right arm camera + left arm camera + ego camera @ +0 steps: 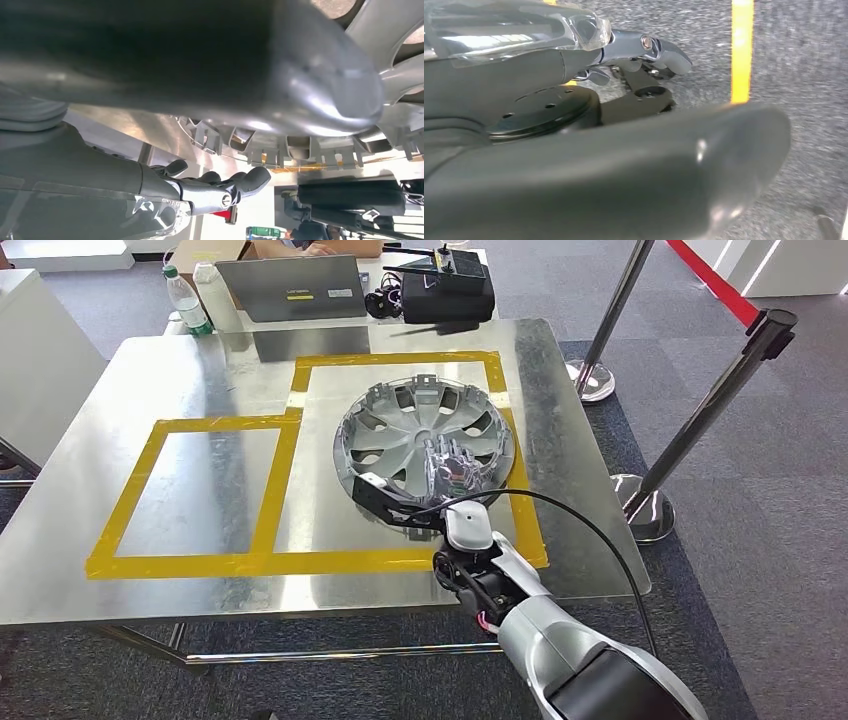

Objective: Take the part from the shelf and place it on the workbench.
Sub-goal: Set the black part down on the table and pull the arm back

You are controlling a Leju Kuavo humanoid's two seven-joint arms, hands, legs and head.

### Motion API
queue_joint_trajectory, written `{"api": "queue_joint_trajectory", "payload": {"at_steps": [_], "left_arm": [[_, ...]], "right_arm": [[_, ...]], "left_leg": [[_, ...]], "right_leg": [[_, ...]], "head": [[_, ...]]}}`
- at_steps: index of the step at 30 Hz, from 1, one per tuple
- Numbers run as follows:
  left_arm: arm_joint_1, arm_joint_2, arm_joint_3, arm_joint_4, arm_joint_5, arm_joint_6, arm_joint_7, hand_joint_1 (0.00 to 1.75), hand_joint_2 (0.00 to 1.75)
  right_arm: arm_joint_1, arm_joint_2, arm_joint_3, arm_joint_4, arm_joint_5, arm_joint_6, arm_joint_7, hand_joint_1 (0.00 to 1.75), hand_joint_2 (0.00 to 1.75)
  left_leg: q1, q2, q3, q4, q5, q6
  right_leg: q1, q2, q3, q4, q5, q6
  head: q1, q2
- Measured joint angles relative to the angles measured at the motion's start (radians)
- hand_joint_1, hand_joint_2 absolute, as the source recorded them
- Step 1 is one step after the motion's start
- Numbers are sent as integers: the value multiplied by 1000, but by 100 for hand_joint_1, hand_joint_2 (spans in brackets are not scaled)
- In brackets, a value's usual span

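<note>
The part is a silver wheel cover (400, 435) lying inner side up on the steel workbench (190, 380), inside the right-hand yellow taped square (400, 360). My right hand (455, 472) hovers over the cover's near rim. In the right wrist view the thick thumb (300, 85) stretches across the cover's spokes, and the dark fingers (225, 192) are extended, with a gap between them and the clipped rim (280, 150). Nothing is pinched. My left hand (549, 75) hangs over grey carpet, holding nothing, fingers (664, 52) loosely extended.
A second taped rectangle (190, 490) lies to the left on the bench. Behind it are a laptop (290, 288), bottles (187, 300) and a black case (445, 290). Chrome stanchions (650, 505) with a red belt stand to the right, a white cabinet (40, 370) to the left.
</note>
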Motion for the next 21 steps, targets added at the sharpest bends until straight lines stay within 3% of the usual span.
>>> {"api": "queue_joint_trajectory", "payload": {"at_steps": [5, 13, 17, 21], "left_arm": [[0, 0, 0, 0, -9, 17, 42, 0, 0], [1, 0, 0, 0, -11, 13, 43, 0, 0], [3, 0, 1, 0, 2, 13, 36, 0, 0], [5, 0, 11, 0, 27, 17, 21, 0, 0]], "right_arm": [[1, 0, -85, -1, -68, -83, -108, 0, 0], [-14, -2, -307, -59, -159, -181, -323, 0, 0], [-46, -2, -384, -114, -147, -179, -368, 0, 0], [-92, -1, -387, -179, -181, -158, -370, 0, 0]], "left_leg": [[0, 0, 0, 0, 0, 0], [0, 0, 0, 0, 0, 0], [0, 0, 0, 0, 0, 0], [0, 0, 0, 0, 0, 0]], "right_leg": [[0, 0, 0, 0, 0, 0], [0, 0, 1, 0, 0, 0], [0, 0, 1, 0, 0, 0], [0, 0, 1, 0, 0, 0]], "head": [[0, 0], [0, 0], [0, 0], [0, 0]]}}
